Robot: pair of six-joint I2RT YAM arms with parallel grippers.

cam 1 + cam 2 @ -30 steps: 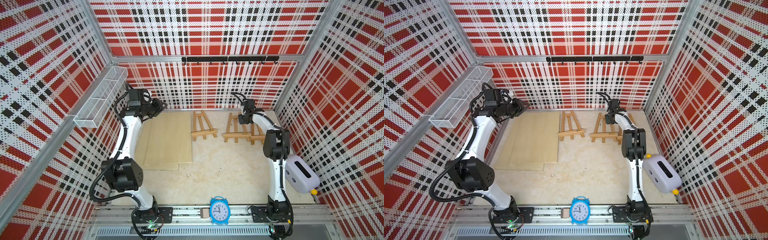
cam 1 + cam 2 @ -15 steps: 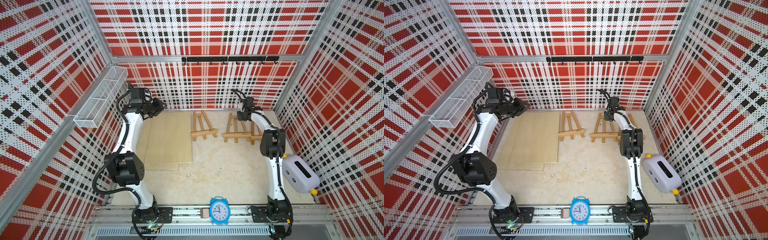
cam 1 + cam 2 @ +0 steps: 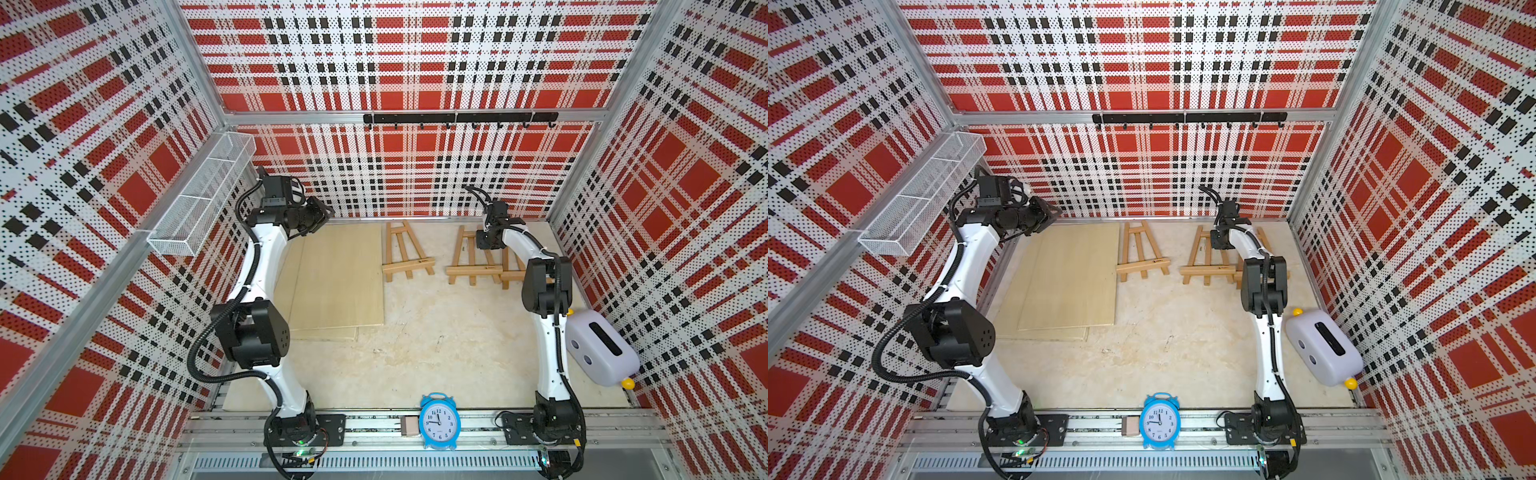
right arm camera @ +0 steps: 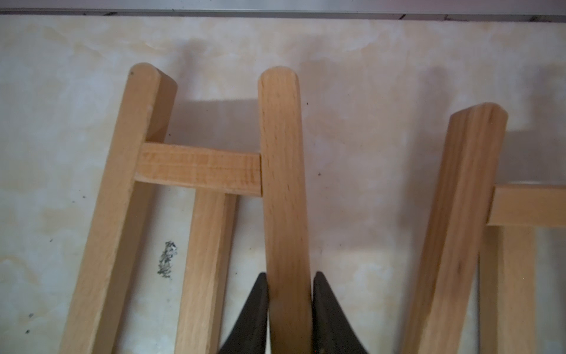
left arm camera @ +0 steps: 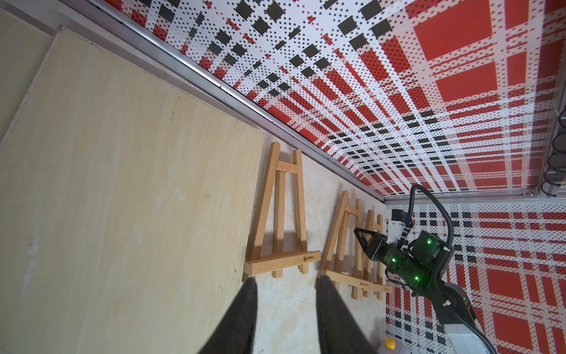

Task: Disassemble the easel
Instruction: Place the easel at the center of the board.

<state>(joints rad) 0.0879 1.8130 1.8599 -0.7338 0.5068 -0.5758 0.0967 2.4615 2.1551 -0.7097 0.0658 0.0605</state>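
At back left, hovering above plywood sheets [image 3: 336, 270] with left gripper [image 5: 286, 279] half-spread, holding nothing. Leaving left easel [image 3: 409, 265] lying untouched on counter [image 3: 415, 353]. Clamping right gripper [image 4: 289, 275] tight around middle easel [image 3: 473, 272] leg nearest third easel [image 4: 459, 214], by back wall [image 3: 415, 187].

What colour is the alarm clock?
The alarm clock is blue with a white face, clearest in a top view.

Red plaid perforated walls [image 3: 415, 62], pale marbled floor [image 3: 415, 353], black hook rail [image 3: 457, 118]
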